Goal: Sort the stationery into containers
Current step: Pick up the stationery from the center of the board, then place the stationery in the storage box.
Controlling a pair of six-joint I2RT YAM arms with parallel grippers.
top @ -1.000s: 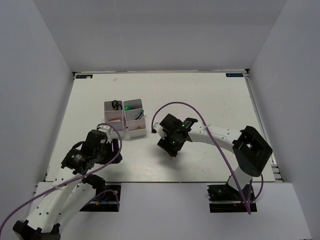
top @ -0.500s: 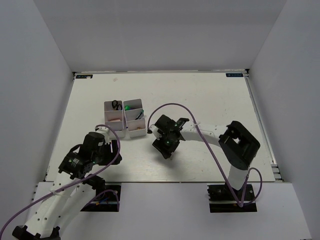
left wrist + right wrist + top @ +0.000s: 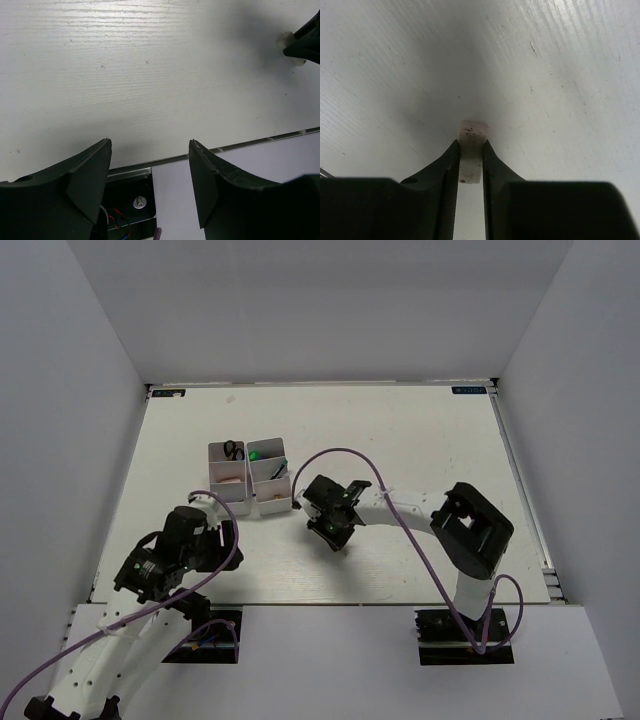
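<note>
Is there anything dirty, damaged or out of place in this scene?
Only one small thing: the pale eraser pinched in the right gripper has reddish-brown specks on it, so it looks soiled. Nothing appears spilled or askew.

Near end of pale eraser (image 3: 472,132) hidden between the jaws; contents of trays (image 3: 272,506) indistinct.

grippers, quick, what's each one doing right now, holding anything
left gripper: open, holding nothing
right gripper: shut on a small white eraser
</note>
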